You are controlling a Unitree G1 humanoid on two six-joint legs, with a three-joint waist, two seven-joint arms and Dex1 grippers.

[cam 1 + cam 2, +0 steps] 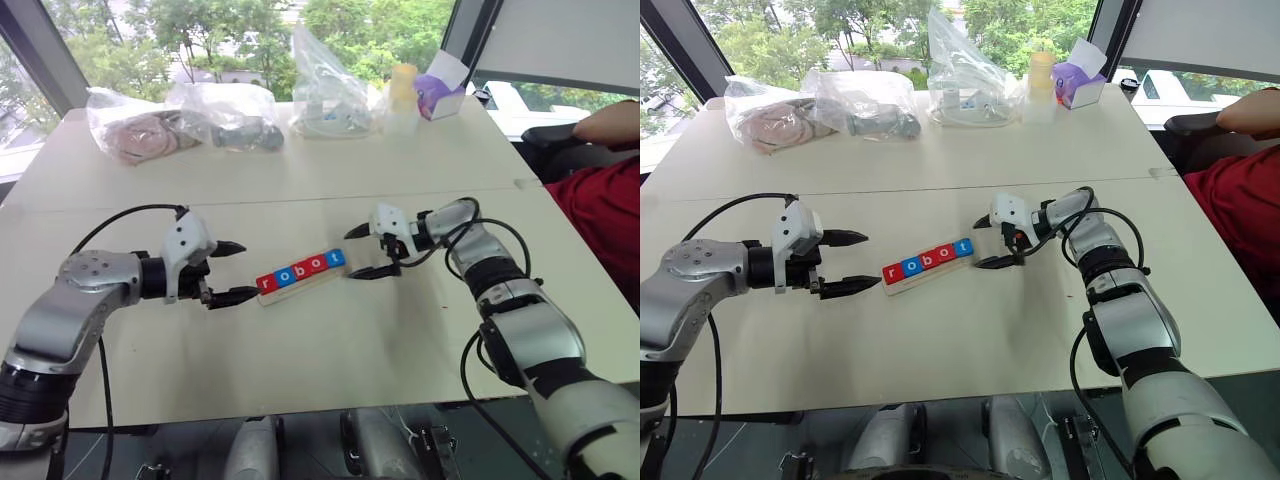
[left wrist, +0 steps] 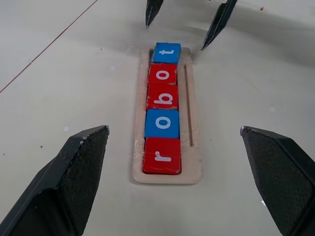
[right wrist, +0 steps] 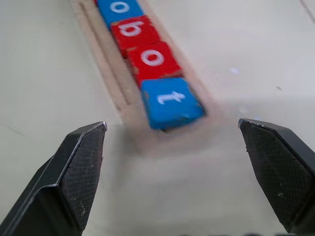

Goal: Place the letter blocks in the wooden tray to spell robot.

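Left eye view: big white table w/ the wooden tray lying slantwise near the middle, btwn the two arms. All five letter blocks sit in its slot, edge to edge, reading r-o-b-o-t from the robot's left end to its right end, so the word looks done.

Left gripper hangs just off the r end, jaws spread wide, holding nothing. My guess: it's parked there to steady the tray or just waiting. Right gripper is at the t end, also spread w/ nothing btwn the fingers, tips either side of the tray's end and apart from it. Looks to me like a release posture after seating the last tile.

Smaller stuff: along the far edge are clear plastic bags and a purple box, well apart from the work. A person's arm in a red sleeve shows at the table's right side.

Hard to make out:
- Right wrist view: the t block overhangs the tray's end and may sit a bit tilted, but it's blurry, can't tell if it's fully seated.
- Bag contents unclear thru the plastic.
- Person is cut off at the frame edge.
- A thin groove runs beside the tiles, purpose unknown.
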